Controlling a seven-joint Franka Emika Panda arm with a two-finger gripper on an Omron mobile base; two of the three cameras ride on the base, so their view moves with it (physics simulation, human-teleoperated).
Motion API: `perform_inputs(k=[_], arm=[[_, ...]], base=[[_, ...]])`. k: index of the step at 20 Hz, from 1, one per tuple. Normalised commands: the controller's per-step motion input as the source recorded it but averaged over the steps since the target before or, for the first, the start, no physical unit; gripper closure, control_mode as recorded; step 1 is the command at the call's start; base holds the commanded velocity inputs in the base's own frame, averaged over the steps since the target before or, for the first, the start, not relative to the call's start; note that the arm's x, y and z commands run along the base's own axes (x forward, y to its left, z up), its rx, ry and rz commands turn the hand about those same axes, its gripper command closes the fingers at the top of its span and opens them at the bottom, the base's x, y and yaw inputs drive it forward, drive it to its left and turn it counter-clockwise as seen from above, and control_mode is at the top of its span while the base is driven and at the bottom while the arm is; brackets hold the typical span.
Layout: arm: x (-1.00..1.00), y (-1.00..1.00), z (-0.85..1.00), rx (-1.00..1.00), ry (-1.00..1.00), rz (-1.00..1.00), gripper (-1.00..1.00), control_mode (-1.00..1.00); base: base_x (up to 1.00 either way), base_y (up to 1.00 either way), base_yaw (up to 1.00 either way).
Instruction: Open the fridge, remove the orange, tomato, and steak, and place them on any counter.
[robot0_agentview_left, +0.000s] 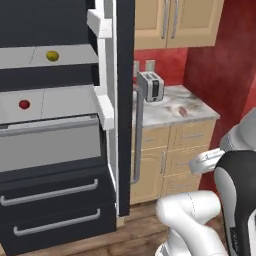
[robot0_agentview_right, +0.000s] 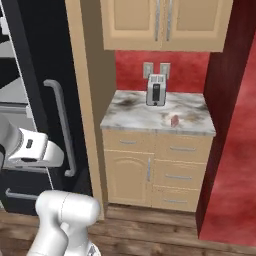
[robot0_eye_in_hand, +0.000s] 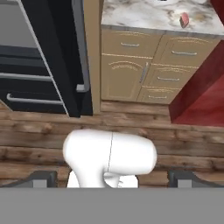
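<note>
- You are dealing with one orange (robot0_agentview_left: 52, 55), sitting on the upper fridge shelf at about 10 o'clock in the left base view; it is likely firm, light and prone to rolling, so you should be closing on its widest middle from the sides.
- One tomato (robot0_agentview_left: 23, 104) is resting on the shelf below, near 9 o'clock; judge it as smooth, slippery and easily bruised, so a gentle squeeze across its middle is the safer hold.
- One steak (robot0_agentview_right: 174, 120) is already lying flat on the tabletop (robot0_agentview_right: 135, 116), at 3 o'clock in the right base view, just in front of the single toaster (robot0_agentview_right: 156, 89); being soft and floppy, it is needing no further handling.
- The fridge (robot0_agentview_left: 60, 165) is standing with its door (robot0_agentview_left: 125, 100) swung wide, and two drawers are showing below the shelves.
- Your claw (robot0_eye_in_hand: 111, 179) is hanging high over the wooden floor (robot0_eye_in_hand: 183, 144), fingers spread fully apart and gripping nothing.
</note>
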Motion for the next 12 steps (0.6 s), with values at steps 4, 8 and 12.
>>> perform_inputs(k=[4, 8, 12], arm=[[0.0, 0.0, 0.0, 0.0, 0.0, 0.0, -1.0, 1.0], [0.0, 0.0, 0.0, 0.0, 0.0, 0.0, -1.0, 1.0], [0.0, 0.0, 0.0, 0.0, 0.0, 0.0, -1.0, 1.0]], base=[[-1.0, 0.39, -0.07], [-0.36, 0.56, -0.03], [0.17, 0.68, -0.02]])
